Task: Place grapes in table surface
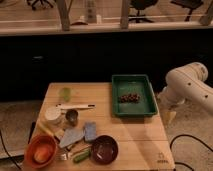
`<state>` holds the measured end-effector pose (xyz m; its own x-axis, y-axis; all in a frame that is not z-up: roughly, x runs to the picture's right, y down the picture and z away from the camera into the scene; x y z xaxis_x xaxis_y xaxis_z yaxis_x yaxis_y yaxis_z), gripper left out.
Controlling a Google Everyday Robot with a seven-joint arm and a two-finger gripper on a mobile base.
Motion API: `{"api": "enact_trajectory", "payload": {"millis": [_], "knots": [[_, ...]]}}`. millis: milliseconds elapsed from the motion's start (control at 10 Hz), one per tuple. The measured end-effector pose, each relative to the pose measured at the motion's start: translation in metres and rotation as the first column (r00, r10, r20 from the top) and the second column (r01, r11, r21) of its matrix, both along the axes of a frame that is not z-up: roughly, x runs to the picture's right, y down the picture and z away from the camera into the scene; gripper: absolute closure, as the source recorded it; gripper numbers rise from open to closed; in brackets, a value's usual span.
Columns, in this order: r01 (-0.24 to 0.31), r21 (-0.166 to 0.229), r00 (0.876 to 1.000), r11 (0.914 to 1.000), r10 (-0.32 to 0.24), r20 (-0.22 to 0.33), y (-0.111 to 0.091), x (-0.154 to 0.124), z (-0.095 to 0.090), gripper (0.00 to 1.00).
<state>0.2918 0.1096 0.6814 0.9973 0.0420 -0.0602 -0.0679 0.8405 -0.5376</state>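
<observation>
Table surface [135, 134]: is standing before a dark wall, carrying bowls, cups and a tray.
Grapes [130, 97]: are lying inside the green tray [134, 114], near its middle.
Gripper [169, 116]: is hanging off the table's right edge, beside the tray, fingers apart, holding nothing.

Dim, warm light; the fingers [170, 116] show pale at right.

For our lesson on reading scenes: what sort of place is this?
Probably an office-building test area: office chairs in the background, a slatted table of kitchenware, the robot's gripper hanging right of the green tray.
</observation>
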Motion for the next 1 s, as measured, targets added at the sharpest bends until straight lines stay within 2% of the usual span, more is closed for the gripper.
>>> {"api": "enact_trajectory", "payload": {"millis": [200,300,500,800,1000], "knots": [[0.006,0.001,1.0,1.0,-0.006,-0.001,-0.001,0.001,0.001,0.2],[0.042,-0.003,0.999,0.9991,-0.042,0.001,-0.003,-0.001,0.004,0.2],[0.125,-0.004,0.992,0.9921,-0.125,0.024,-0.014,-0.009,0.014,0.2],[0.156,-0.014,0.988,0.9877,-0.156,0.02,-0.013,-0.01,0.016,0.2],[0.208,-0.02,0.978,0.9779,-0.208,0.029,-0.018,-0.011,0.023,0.2]]}}
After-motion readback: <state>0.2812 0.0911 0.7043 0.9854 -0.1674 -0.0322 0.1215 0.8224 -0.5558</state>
